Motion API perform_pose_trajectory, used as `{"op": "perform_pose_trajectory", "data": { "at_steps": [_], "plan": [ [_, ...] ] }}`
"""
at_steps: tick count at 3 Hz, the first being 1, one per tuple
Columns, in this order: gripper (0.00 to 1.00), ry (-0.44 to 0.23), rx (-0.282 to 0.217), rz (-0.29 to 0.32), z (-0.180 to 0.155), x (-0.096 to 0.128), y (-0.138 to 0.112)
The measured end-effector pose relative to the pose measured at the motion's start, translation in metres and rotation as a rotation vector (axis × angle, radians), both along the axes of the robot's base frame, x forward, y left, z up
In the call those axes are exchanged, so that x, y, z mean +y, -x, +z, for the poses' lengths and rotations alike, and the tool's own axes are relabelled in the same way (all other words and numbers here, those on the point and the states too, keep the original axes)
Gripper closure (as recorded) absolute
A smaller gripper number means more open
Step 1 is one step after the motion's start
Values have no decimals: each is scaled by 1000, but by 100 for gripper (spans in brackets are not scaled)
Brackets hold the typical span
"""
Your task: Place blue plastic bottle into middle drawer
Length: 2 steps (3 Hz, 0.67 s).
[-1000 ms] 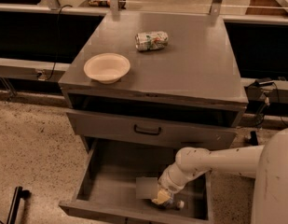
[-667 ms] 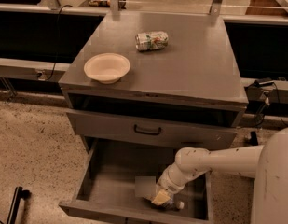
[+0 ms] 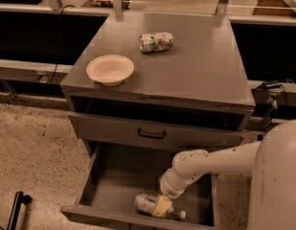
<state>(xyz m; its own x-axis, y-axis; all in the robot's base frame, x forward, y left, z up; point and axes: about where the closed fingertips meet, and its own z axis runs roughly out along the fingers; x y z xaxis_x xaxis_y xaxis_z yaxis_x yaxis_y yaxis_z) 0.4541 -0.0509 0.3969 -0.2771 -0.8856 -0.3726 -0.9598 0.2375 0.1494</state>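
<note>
Where one blue plastic bottle (image 3: 146, 203) lies in middle drawer (image 3: 116, 183), gripper (image 3: 162, 206) rests.

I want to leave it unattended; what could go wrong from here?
The gripper is at the blue plastic bottle, which lies on its side in the middle drawer near the front wall; withdrawing could drag or roll it. The arm reaches in just below the drawer front with the black handle, so a steep lift might knock it.
</note>
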Motion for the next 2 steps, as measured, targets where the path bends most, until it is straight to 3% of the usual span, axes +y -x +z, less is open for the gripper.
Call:
{"op": "perform_pose_trajectory", "data": {
  "at_steps": [1,2],
  "plan": [
    [31,73,-73,30,36,15,6],
    [28,86,-139,51,84,24,20]
  ]
}}
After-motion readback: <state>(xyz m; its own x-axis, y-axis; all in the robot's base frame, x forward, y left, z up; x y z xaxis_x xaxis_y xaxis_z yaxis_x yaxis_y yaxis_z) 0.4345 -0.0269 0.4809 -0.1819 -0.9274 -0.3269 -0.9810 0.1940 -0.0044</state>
